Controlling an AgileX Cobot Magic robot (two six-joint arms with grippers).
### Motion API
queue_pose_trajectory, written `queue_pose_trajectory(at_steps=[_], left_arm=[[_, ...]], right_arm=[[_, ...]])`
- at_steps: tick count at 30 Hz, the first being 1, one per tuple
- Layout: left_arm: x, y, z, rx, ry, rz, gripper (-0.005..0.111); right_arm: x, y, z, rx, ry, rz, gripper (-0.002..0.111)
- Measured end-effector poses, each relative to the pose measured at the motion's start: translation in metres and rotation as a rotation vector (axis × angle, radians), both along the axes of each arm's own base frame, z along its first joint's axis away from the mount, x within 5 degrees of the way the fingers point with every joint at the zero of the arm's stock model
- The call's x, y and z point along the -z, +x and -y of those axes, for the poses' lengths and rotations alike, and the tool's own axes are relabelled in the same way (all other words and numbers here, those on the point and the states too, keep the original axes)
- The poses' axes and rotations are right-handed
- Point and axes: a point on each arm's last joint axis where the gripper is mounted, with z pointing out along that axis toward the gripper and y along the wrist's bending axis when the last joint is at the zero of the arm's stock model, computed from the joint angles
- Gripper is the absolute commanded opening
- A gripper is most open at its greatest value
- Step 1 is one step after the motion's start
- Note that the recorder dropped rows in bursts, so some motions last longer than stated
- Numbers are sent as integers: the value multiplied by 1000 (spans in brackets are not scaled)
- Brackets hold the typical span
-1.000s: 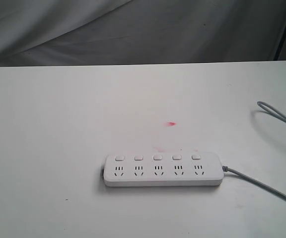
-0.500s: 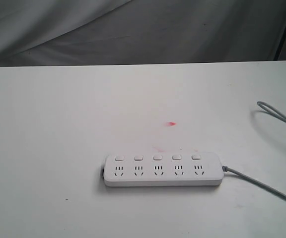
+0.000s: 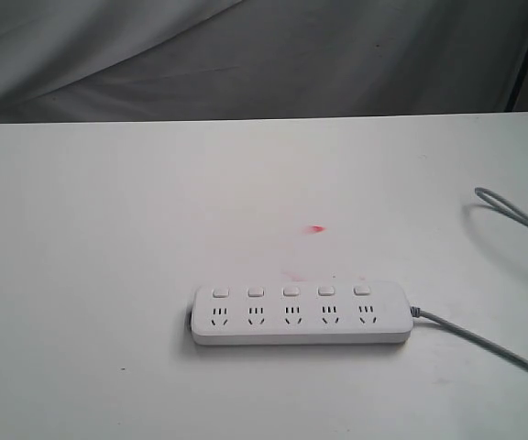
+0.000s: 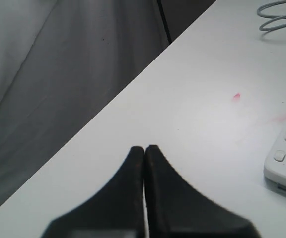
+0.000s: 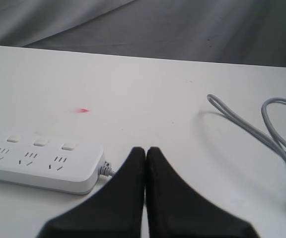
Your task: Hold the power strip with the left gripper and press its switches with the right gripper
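change: none noted over the last second; power strip [image 3: 301,313] was left flat on the table [image 3: 108,229], untouched | left gripper [image 4: 144,148] was pressed together, empty, beside the strip's end | right gripper [image 5: 145,148] likewise, near the cord end | switches [image 3: 291,291] judged unpressed, task not started

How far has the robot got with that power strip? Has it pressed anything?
Nothing looks done yet. The power strip lies free on the table. The left end effector and right end effector are shut, clear of it. Left: holding the strip and pressing its switches.
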Motion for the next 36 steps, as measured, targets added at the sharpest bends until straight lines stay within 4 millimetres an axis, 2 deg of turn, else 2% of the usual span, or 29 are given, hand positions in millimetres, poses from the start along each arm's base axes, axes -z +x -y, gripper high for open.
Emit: queue_pose_trajectory(at_steps=[9,13,22,26,30,36], left_arm=[[20,3,40,197,254,-70,0],[30,12,51,226,291,-86,0],[78,47,46,156,320,-209,0],[97,56,46,257,309,-292,0],[104,69,49,391,246,-351,0],[124,90,49,455,206,-405,0]], right_arm=[[0,0,0,0,0,0,0],[0,0,0,0,0,0,0],[0,0,0,0,0,0,0],[0,0,0,0,0,0,0],[0,0,0,0,0,0,0],[0,0,0,0,0,0,0]])
